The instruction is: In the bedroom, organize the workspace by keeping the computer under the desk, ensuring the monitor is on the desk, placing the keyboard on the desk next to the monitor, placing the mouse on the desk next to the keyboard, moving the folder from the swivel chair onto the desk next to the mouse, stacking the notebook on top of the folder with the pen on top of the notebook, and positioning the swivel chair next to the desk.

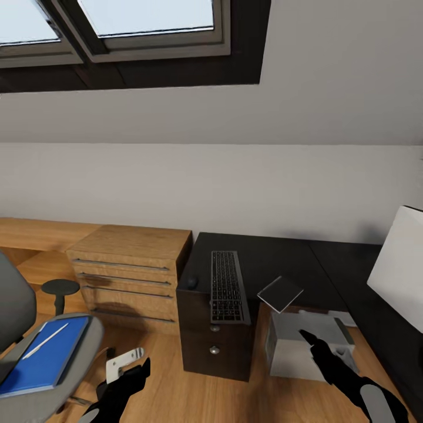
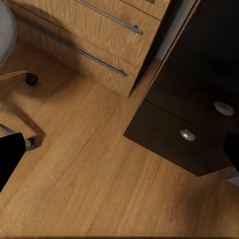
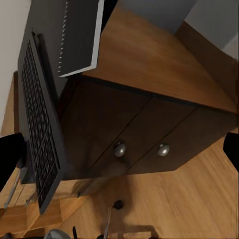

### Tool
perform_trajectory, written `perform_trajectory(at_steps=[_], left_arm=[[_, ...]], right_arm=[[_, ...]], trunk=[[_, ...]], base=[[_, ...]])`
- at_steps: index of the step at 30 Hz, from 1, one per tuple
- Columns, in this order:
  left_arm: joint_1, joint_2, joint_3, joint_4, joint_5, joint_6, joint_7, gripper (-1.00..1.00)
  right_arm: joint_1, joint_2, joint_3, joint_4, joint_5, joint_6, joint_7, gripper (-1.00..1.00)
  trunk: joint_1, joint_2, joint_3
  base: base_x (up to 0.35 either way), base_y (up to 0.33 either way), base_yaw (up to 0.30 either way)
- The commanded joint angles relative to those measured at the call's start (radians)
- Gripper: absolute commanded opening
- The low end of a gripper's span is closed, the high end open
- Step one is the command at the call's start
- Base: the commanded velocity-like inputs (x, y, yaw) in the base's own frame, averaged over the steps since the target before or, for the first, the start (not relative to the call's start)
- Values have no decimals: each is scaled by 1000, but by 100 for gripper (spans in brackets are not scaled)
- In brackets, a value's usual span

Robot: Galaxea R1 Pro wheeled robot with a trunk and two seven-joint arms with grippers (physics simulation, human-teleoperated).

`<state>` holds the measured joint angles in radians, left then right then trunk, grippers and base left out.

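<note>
Blue folder (image 1: pixel 44 355) lies on the chair (image 1: pixel 17 329) at lower left — awaiting transfer to the desk (image 1: pixel 282 258). Both grippers — left (image 1: pixel 120 385), right (image 1: pixel 329 358) — hang low, spread and empty.

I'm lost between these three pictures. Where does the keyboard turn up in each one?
Head view: the keyboard lies lengthwise on the black desk top, above the dark drawer unit, with the mouse beside it.
Left wrist view: I can't find the keyboard here; the drawer unit's front with two round silver knobs is in view.
Right wrist view: the keyboard runs along the picture's left edge, overhanging the desk.
Shared landmark: the round silver knobs.
</note>
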<state>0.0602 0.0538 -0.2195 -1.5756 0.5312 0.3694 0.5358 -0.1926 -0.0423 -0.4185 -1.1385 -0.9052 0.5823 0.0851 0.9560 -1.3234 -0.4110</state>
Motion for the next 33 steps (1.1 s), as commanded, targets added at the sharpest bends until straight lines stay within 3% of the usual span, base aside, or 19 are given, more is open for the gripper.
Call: perform_trajectory(at_steps=[1, 5, 8, 9, 11, 15, 17, 19, 22, 25, 26, 31, 32, 33], left_arm=[[0, 1, -2, 9, 8, 1, 9, 100], [0, -2, -7, 57, 6, 0, 10, 100], [0, -2, -15, 93, 5, -1, 11, 100], [0, -3, -19, 108, 5, -1, 12, 100], [0, -3, -23, 144, 6, -1, 12, 100], [0, -2, -25, 196, 6, -2, 10, 100], [0, -2, -25, 267, 7, -3, 9, 100], [0, -3, -26, 358, 6, -18, 8, 100], [0, -4, -30, 478, 5, -114, 4, 100], [0, -4, -46, 551, 5, -198, 3, 100], [0, -4, -64, 596, 5, -251, 2, 100], [0, -6, -103, 698, 5, -349, 3, 100], [0, -11, -113, 732, 4, -374, 3, 100], [0, -13, -116, 744, 5, -380, 3, 100]], right_arm=[[-1, 4, -2, 0, 12, -14, -4, 100], [0, 23, -3, 0, 56, -49, -10, 100], [2, 47, -3, 0, 120, -71, -13, 100], [3, 65, -3, 1, 181, -88, -14, 100], [7, 121, -4, 17, 420, -169, -16, 100], [17, 153, -4, 73, 584, -257, -16, 100], [27, 164, -4, 178, 668, -371, -15, 100], [32, 168, -3, 297, 704, -528, -13, 100], [34, 168, -3, 431, 723, -745, -11, 100], [34, 168, -3, 499, 735, -868, -10, 100], [34, 168, -3, 537, 747, -943, -9, 100], [34, 170, -3, 639, 797, -1113, 2, 100], [35, 170, -1, 720, 835, -1201, 17, 100], [35, 171, 0, 757, 868, -1243, 22, 100]], trunk=[[0, -1, -1], [-4, 6, 2], [-15, 27, 12], [-19, 34, 15], [-27, 48, 21], [-42, 76, 34], [-50, 90, 40], [-58, 104, 46], [-69, 125, 56], [-81, 146, 65], [-84, 153, 68], [-104, 188, 84], [-107, 195, 87], [-111, 202, 90]], base=[[-32, 0, 0], [-19, 0, 0], [-8, 0, 0], [-4, 0, 0], [-2, 0, 0], [-1, 0, 0], [0, 0, 0], [0, 0, 0], [0, 0, 0], [0, 0, 0], [0, 0, 0], [0, 0, 0], [0, 0, 0], [0, 0, 0]])
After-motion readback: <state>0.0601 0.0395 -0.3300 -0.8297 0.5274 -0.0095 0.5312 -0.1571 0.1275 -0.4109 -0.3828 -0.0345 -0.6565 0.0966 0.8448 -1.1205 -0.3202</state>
